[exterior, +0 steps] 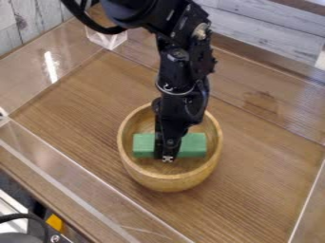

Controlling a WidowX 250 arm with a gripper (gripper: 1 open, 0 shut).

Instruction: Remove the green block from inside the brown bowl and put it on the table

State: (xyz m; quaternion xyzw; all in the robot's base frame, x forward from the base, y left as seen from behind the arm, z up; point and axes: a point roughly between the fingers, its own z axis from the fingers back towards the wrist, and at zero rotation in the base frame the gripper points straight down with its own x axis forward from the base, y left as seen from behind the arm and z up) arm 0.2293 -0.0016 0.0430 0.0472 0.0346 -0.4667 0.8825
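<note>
The green block (191,146) lies flat inside the brown bowl (140,166), which stands on the table (89,104) near its middle. My black gripper (168,152) reaches straight down into the bowl and is shut on the middle of the green block. The fingers cover the block's centre; its two ends show on either side. Whether the block still rests on the bowl's floor I cannot tell.
Clear acrylic walls (32,57) border the wood-grain tabletop on the left and front. The black arm (178,47) rises from the bowl toward the back left. Bare tabletop lies to the left and right of the bowl.
</note>
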